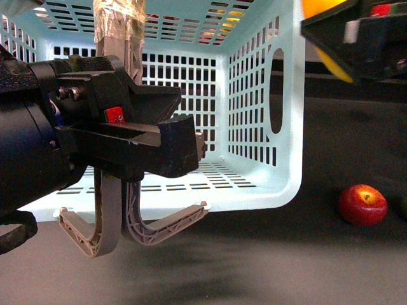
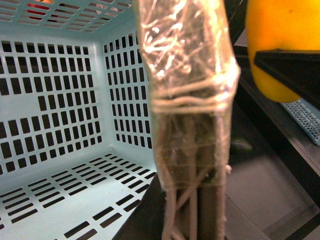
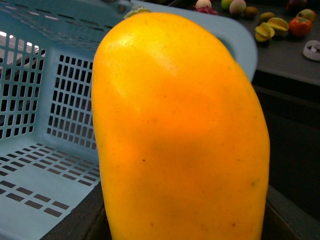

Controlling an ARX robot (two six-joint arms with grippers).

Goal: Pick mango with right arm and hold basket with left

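The turquoise basket (image 1: pixel 287 95) lies tipped on its side with its open mouth toward me. My left gripper (image 1: pixel 159 136) is shut on the basket's two grey-brown handles (image 1: pixel 117 38), which are bound together with clear tape (image 2: pixel 187 100). My right gripper (image 1: pixel 356 38) is raised at the basket's upper right corner, shut on the yellow mango (image 1: pixel 334 67). The mango fills the right wrist view (image 3: pixel 180 135) and hides the jaws. It also shows in the left wrist view (image 2: pixel 272 30), just beside the taped handles.
A red apple (image 1: pixel 362 204) lies on the dark table right of the basket. Yellow star-shaped fruits (image 3: pixel 272 27), a red fruit (image 3: pixel 300 25) and other small fruits lie farther off. The basket's inside (image 2: pixel 60 100) holds nothing that I can see.
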